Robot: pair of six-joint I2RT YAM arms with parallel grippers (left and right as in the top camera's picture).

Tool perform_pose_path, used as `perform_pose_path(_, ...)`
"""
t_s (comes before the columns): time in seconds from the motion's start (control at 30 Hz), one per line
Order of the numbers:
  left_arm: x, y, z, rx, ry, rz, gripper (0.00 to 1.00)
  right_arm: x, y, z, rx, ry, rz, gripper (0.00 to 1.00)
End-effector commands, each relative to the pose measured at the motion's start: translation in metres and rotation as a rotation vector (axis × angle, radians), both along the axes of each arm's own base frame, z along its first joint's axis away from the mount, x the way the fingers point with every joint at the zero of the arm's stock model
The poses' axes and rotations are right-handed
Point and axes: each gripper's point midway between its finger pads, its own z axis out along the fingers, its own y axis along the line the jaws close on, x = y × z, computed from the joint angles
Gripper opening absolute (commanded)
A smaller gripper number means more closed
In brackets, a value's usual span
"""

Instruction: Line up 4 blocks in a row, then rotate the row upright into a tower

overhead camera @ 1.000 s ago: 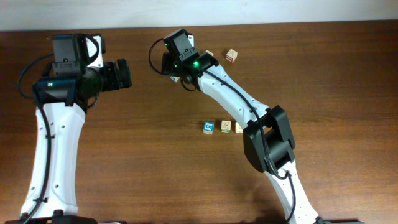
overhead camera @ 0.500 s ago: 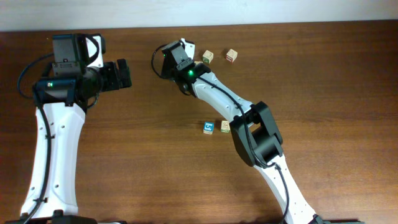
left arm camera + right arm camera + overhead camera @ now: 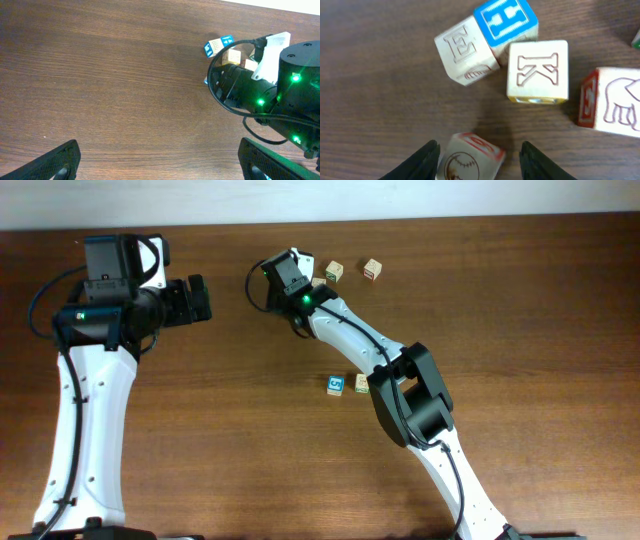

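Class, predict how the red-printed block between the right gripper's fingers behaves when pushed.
The red-printed block looks like rigid wood, so probably won't flex. Its flat faces suggest sliding rather than rolling. Sitting skewed within the right gripper, it may twist when squeezed.

Overhead looks straight down; both wrist views, nearer the table, share the cube cluster.
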Motion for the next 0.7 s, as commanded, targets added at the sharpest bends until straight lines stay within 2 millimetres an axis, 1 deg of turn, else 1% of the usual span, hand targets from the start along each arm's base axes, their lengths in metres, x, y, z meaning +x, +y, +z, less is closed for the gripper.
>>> perform_pose_path(0.0, 0.001, 0.0, 0.007, -0.001, -0.017, 0.011, 0.99, -0.008, -0.006, -0.018, -0.1, 0.017, 0.06, 0.51)
perform_pose_path(0.1, 0.001, 0.0, 0.007, -0.002, -0.017, 0.011, 0.99, -0.009, -0.007, -0.019, -0.116, 0.021, 0.075, 0.51)
perform_pose_path(0.17, 0.001, 0.0, 0.007, -0.002, -0.017, 0.011, 0.99, -0.003, -0.003, -0.013, -0.141, -0.029, 0.132, 0.51)
perform_pose_path(0.23, 0.001, 0.0, 0.007, -0.001, -0.017, 0.011, 0.99, -0.001, 0.001, -0.011, -0.158, -0.053, 0.183, 0.5)
perform_pose_path(0.27, 0.001, 0.0, 0.007, -0.001, -0.017, 0.011, 0.99, -0.001, 0.001, -0.011, -0.173, -0.059, 0.201, 0.47)
perform_pose_path(0.3, 0.001, 0.0, 0.007, -0.002, -0.017, 0.011, 0.99, -0.001, 0.001, -0.011, -0.185, -0.063, 0.216, 0.4)
perform_pose_path(0.4, 0.001, 0.0, 0.007, -0.002, -0.017, 0.011, 0.99, -0.002, 0.0, -0.011, -0.187, -0.058, 0.216, 0.27)
perform_pose_path(0.5, 0.001, 0.0, 0.007, -0.002, -0.017, 0.011, 0.99, -0.006, -0.002, -0.006, -0.199, -0.035, 0.218, 0.26)
perform_pose_path(0.57, 0.001, 0.0, 0.007, -0.001, -0.017, 0.011, 0.99, -0.009, -0.005, 0.005, -0.209, -0.019, 0.22, 0.26)
perform_pose_path(0.6, 0.001, 0.0, 0.007, -0.002, -0.017, 0.011, 0.99, -0.013, -0.007, 0.02, -0.212, -0.012, 0.221, 0.27)
perform_pose_path(0.67, 0.001, 0.0, 0.007, -0.002, -0.017, 0.011, 0.99, -0.03, -0.012, 0.065, -0.203, 0.022, 0.242, 0.27)
